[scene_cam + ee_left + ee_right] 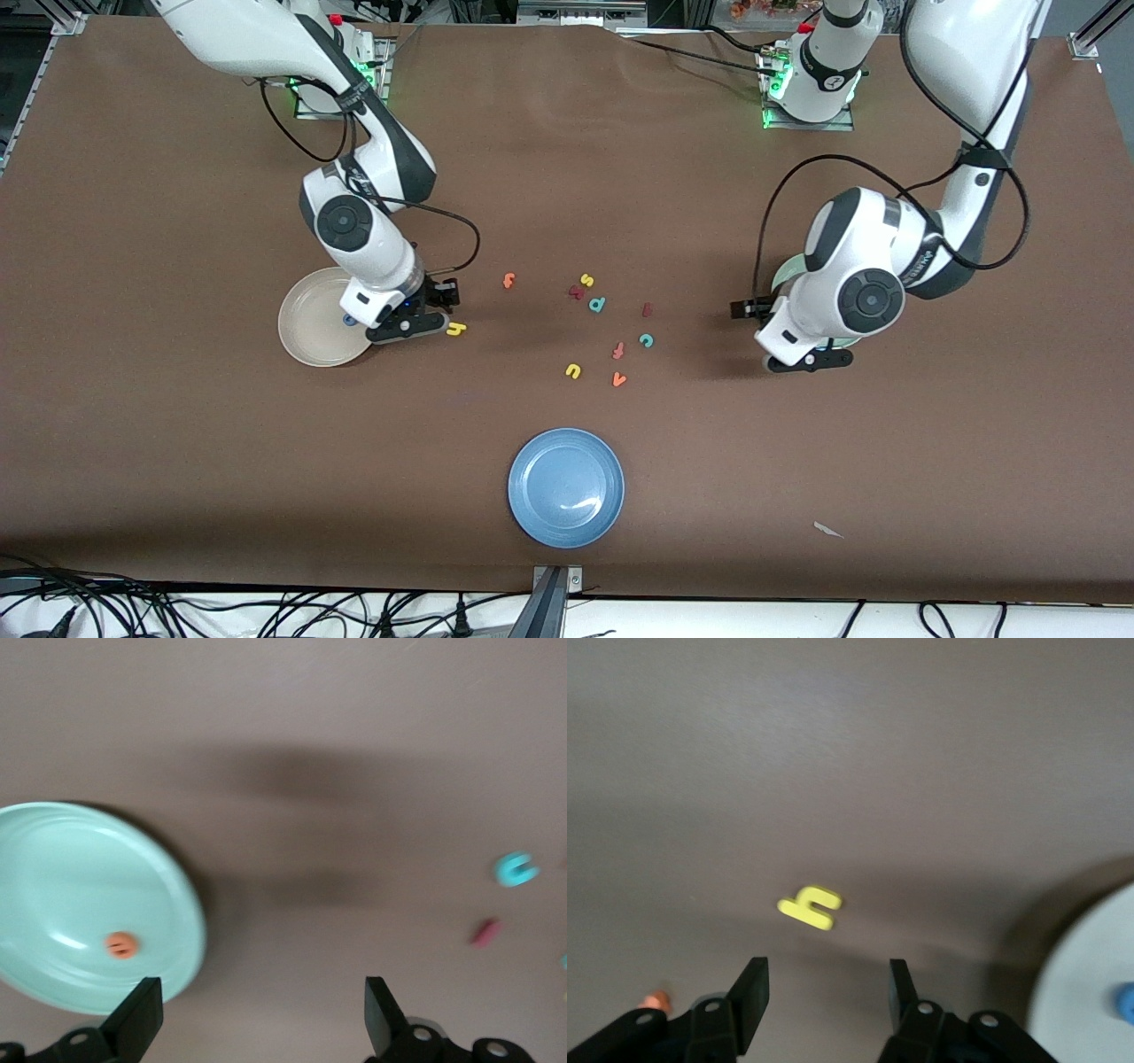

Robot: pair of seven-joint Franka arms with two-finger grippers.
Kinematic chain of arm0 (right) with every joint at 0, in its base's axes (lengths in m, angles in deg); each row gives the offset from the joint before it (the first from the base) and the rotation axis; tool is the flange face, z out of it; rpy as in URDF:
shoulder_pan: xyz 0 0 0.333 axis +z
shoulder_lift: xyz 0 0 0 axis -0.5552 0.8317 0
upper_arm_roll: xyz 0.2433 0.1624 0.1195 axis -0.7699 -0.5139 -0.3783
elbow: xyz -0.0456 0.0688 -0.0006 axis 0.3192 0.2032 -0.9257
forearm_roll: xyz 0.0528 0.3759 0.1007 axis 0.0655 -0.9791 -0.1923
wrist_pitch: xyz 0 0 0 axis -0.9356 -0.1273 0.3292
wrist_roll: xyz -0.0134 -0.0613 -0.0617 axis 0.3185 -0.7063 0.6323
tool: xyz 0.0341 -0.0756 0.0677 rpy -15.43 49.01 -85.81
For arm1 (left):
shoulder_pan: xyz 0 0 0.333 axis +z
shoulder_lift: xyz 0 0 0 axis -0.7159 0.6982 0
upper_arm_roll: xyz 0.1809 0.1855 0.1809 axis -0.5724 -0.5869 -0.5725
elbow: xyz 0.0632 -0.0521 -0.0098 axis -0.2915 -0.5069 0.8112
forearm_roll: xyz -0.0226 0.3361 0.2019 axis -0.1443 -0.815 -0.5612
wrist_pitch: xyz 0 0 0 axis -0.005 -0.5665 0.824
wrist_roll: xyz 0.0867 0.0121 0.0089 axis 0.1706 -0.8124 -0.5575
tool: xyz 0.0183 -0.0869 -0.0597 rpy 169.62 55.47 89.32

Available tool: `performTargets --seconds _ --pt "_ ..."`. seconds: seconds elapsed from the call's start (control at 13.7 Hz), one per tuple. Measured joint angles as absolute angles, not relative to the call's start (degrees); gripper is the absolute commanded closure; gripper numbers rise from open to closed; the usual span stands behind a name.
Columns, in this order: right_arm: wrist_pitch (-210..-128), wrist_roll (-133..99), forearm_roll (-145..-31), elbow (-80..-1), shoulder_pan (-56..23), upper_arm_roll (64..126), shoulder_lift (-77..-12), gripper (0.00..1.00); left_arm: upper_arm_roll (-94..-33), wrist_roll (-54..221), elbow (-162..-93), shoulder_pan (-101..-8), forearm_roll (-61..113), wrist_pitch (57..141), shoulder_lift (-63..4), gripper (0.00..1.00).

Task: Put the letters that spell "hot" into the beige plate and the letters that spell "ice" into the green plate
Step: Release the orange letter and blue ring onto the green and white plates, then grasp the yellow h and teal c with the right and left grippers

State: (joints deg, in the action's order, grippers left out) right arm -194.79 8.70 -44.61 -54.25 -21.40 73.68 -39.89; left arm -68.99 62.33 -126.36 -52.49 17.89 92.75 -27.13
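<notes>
The beige plate (306,323) lies toward the right arm's end of the table, with the blue o (349,320) in it. My right gripper (409,326) hangs open and empty over the table between that plate's rim and the yellow h (455,329). In the right wrist view the yellow h (810,906) lies just ahead of the fingertips. The green plate (80,886) holds the orange e (121,944). My left gripper (261,1019) stands wide open and empty beside that plate. The teal c (646,340), dark red i (647,309) and orange t (508,281) lie mid-table.
Mid-table also lie a yellow s (586,280), a teal p (597,304), a red-orange f-like letter (618,351), a yellow u (573,370) and an orange v (618,379). A blue plate (565,486) sits nearer the front camera. The left arm covers most of the green plate (783,271).
</notes>
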Motion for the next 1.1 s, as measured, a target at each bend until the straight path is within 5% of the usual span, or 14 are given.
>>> performTargets --seconds 0.37,0.95,1.1 --pt "-195.8 11.6 -44.6 -51.0 -18.9 75.9 -35.8 0.39 -68.8 44.0 -126.2 -59.3 18.1 107.8 -21.2 0.01" --pt "-198.4 24.1 -44.6 -51.0 -16.1 77.8 -33.7 0.4 -68.8 19.9 -126.0 -63.9 18.1 116.8 -16.3 0.01" --pt "-198.8 24.5 -44.6 -51.0 -15.5 77.9 -33.4 0.4 -68.8 18.3 -125.9 -65.0 18.1 117.2 -15.1 0.08"
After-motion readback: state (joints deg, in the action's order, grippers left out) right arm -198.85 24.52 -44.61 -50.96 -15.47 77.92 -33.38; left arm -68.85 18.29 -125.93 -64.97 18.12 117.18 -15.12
